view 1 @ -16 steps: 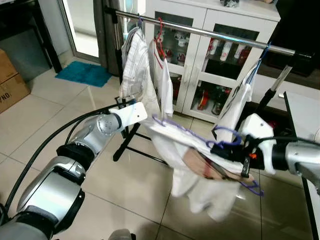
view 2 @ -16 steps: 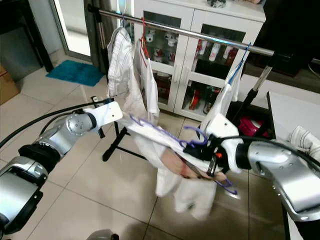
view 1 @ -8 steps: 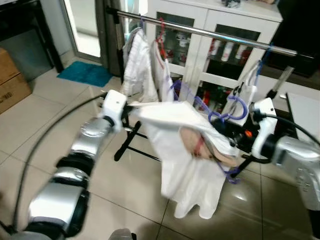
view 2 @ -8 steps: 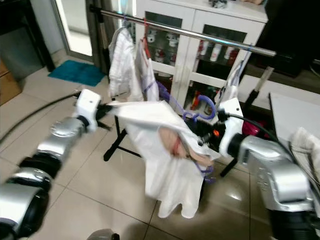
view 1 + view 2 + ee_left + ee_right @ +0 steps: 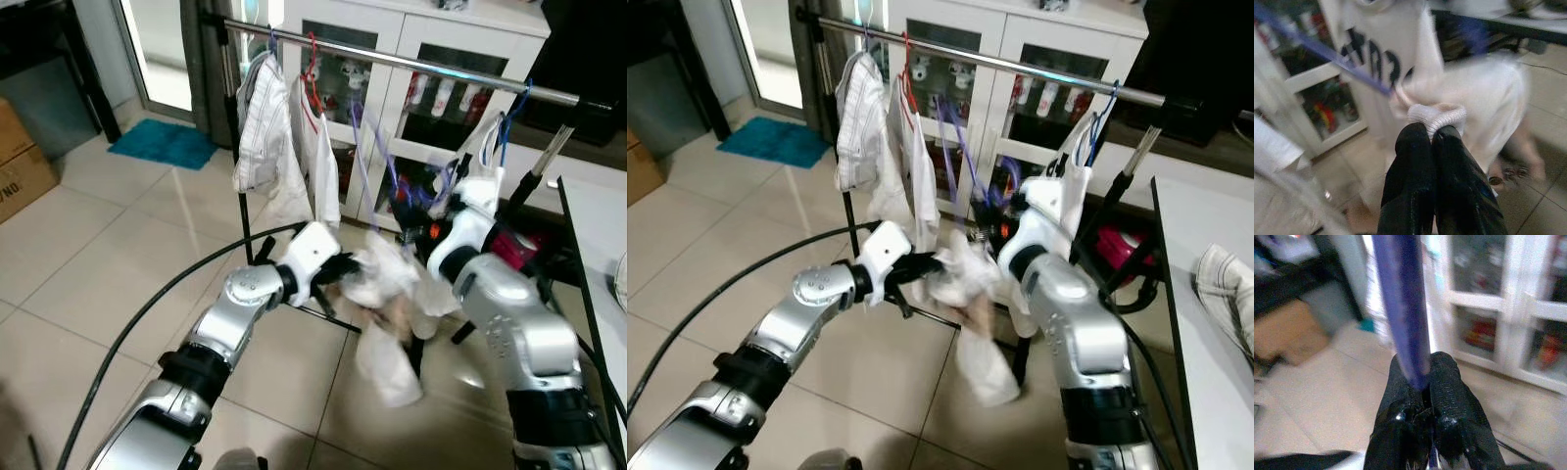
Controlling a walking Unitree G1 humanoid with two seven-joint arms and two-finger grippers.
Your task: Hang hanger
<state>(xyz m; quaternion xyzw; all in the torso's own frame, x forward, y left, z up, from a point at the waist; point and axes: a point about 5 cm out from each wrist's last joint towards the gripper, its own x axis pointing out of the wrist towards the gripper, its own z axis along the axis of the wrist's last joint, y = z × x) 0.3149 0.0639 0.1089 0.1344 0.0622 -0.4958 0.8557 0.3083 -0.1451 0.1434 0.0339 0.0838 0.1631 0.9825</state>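
A purple hanger (image 5: 370,147) stands blurred and nearly upright just below the metal rail (image 5: 392,61). My right gripper (image 5: 1422,377) is shut on the hanger's bar (image 5: 1403,303); in the eye views it sits at mid-height near the cabinet (image 5: 419,233). A white garment (image 5: 384,284) hangs bunched from the hanger. My left gripper (image 5: 1432,132) is shut on a fold of that white cloth (image 5: 1436,116), left of the bundle (image 5: 336,270). The hanger's hook is too blurred to place against the rail.
White shirts (image 5: 265,127) and a red hanger (image 5: 312,73) hang at the rail's left end, a blue hanger with a printed shirt (image 5: 482,162) at its right. Behind stands a white glass-door cabinet (image 5: 446,59). A white table (image 5: 598,225) is right; a teal mat (image 5: 162,145) and a box (image 5: 20,162) are left.
The right arm has pushed forward toward the rack; the left has moved right. The hanger swung from lying flat to nearly upright under the rail, and the spread garment collapsed into a bunch.
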